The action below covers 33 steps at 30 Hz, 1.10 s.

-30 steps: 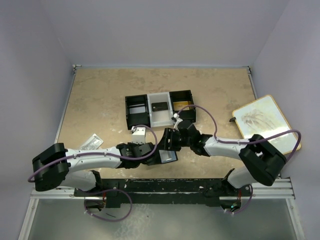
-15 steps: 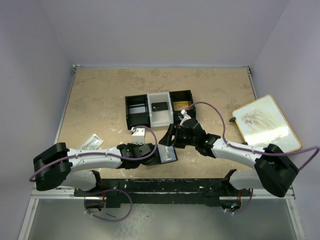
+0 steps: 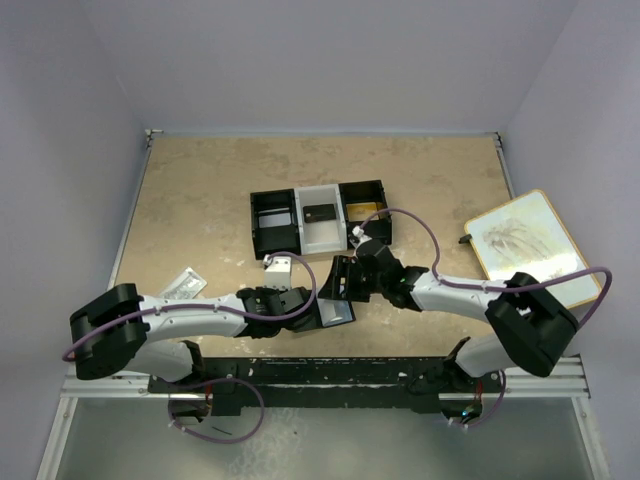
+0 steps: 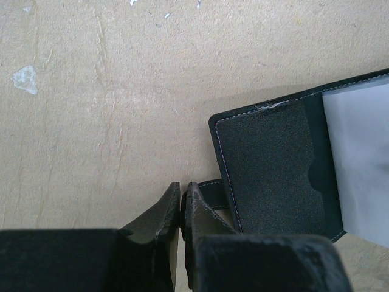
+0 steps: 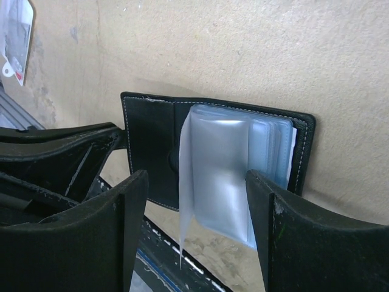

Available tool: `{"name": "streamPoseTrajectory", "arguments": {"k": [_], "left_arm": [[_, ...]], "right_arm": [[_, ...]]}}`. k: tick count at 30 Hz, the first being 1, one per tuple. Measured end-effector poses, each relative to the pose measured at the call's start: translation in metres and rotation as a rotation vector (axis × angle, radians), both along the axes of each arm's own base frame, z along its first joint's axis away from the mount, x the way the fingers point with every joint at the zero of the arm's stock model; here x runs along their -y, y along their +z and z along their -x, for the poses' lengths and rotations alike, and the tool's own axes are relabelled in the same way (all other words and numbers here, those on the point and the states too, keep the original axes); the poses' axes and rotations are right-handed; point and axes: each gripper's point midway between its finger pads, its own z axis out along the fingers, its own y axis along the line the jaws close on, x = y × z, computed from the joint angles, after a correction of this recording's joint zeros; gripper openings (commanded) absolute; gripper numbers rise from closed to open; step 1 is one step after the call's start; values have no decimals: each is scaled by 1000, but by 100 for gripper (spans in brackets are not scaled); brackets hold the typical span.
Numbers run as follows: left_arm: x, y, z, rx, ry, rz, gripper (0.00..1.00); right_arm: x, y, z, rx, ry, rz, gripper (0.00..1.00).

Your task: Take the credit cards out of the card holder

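Since half a second back the right arm's elbow has swung in from the lower right of the top view, while the right gripper (image 3: 344,278) stays over the card holder (image 3: 336,311) at lower centre, below the three-compartment tray (image 3: 320,242). Its jaws stand wide, one finger on each side of the clear sleeves (image 5: 216,170). The card holder lies open, long axis running left to right across the right wrist view and dipping slightly rightward, sleeves standing up from the spine. At its lower-left edge the left gripper (image 4: 182,193) is closed tight; whether it pinches the flap I cannot tell
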Motion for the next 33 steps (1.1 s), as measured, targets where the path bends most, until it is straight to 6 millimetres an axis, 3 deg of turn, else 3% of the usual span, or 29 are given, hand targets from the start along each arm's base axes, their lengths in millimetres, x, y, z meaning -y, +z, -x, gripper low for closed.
{"name": "streamPoseTrajectory", "arguments": {"k": [8,17,21,25,33], "left_arm": [[0,-4,0,-5,-1,-11,0],[1,-6,0,-6,-5,-17,0],[3,-6,-1,-1,-2,-3,0],[2,-10,-1,4,10,12,0],[1,-10,-2,17,26,38,0]], "right_arm": [[-14,2,3,-5,62,-60,67],[-39,33,0,30,105,-223,66],[-48,31,-1,13,108,-269,63],[-38,21,5,-18,77,-239,68],[-18,59,-24,121,-26,-143,69]]}}
